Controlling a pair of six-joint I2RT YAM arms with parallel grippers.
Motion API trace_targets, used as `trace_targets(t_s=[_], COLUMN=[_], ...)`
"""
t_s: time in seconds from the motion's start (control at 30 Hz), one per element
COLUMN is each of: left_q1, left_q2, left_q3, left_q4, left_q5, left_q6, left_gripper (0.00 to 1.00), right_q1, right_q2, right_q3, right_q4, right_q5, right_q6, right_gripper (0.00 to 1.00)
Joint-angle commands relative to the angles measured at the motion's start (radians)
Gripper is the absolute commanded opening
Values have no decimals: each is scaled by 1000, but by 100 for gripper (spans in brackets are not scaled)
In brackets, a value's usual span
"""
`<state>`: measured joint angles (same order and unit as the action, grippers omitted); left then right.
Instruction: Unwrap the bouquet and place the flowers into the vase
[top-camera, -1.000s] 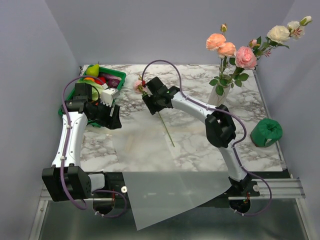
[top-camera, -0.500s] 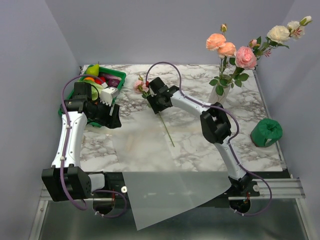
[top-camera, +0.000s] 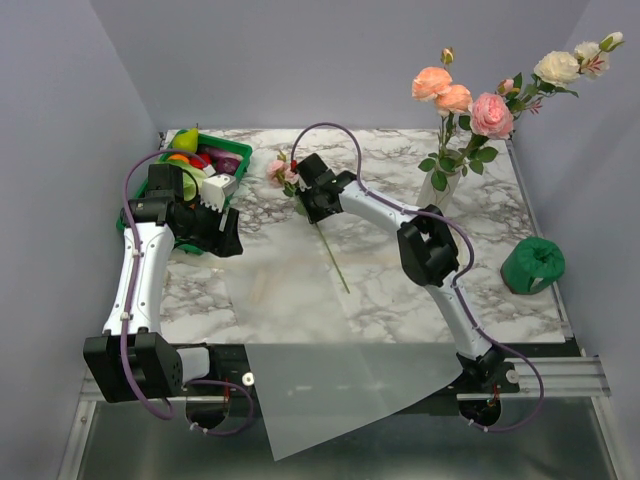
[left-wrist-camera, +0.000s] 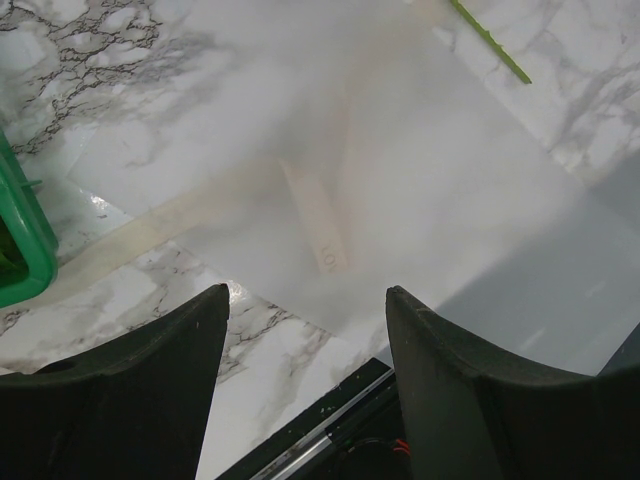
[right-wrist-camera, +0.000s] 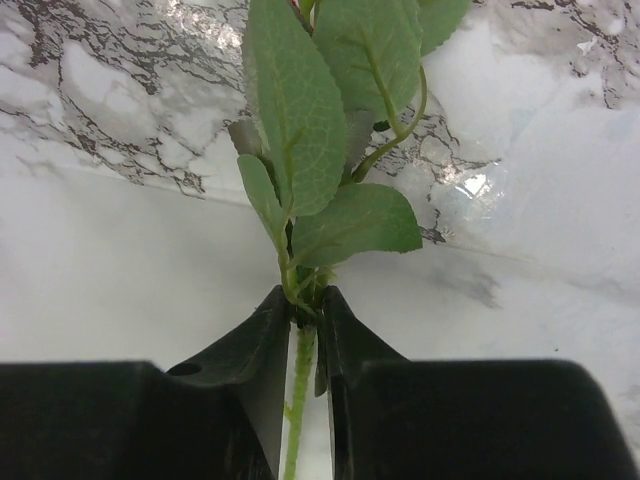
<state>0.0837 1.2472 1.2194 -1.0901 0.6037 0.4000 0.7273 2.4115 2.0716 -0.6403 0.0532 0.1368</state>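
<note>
Narrowed the right jaws since a second ago, clamping the last flower (right-wrist-camera: 300, 150) by its stem on the surface (top-camera: 400, 300). Kept the left jaws wide open over the spread paper (left-wrist-camera: 420, 180) in front. Judged next: lift, then thread the stem into the crowded vase (top-camera: 437, 190) beyond.

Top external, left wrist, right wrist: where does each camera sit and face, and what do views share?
Top external: above and behind the bases, looking down on the marble table; both arms show, plus the vase far right.
Left wrist: on the left arm, looking down at the white paper; the open left gripper frames the bottom.
Right wrist: low over the table, facing along the loose rose; the right gripper is closed on its stem.
Shared: the rose's stem end and the paper appear in left wrist and top views.
</note>
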Motion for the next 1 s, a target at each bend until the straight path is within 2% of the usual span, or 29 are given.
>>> trace_targets(t_s=[0.0, 0.1, 0.17, 0.3, 0.57, 0.67, 0.73, 0.77, 0.8, 0.97], left_q1=[8, 8, 8, 8, 8, 10, 8, 8, 10, 10], left_q2=[-14, -15, -17, -9, 9, 8, 3, 3, 1, -2], left_q3=[5, 9, 17, 29, 58, 68, 72, 72, 74, 68], left_q4=[6, 1, -4, -10, -19, -22, -24, -25, -25, -22], left_q5=[8, 10, 11, 11, 27, 27, 27, 27, 28, 28], left_q6=[2, 2, 2, 2, -21, -24, -26, -27, -27, -27], left_gripper=[73, 73, 73, 73, 73, 73, 73, 73, 73, 73], right_q1=[-3, -3, -5, -5, -9, -11, -11, -12, -15, -74], right_q2=[32, 15, -9, -141, -513, -645, -805, -859, -952, -1117], right_q3=[27, 25, 19, -13, -44, -135, -235, -346, -388, -536], right_q4=[19, 19, 22, 59, 151, 255, 423, 498, 625, 900], right_q5=[-47, -46, -47, -18, 91, 128, 161, 180, 203, 315], right_q6=[33, 38, 35, 11, -101, -165, -204, -251, -276, -440], right_gripper=[25, 14, 1, 1, 1, 1, 1, 1, 1, 1])
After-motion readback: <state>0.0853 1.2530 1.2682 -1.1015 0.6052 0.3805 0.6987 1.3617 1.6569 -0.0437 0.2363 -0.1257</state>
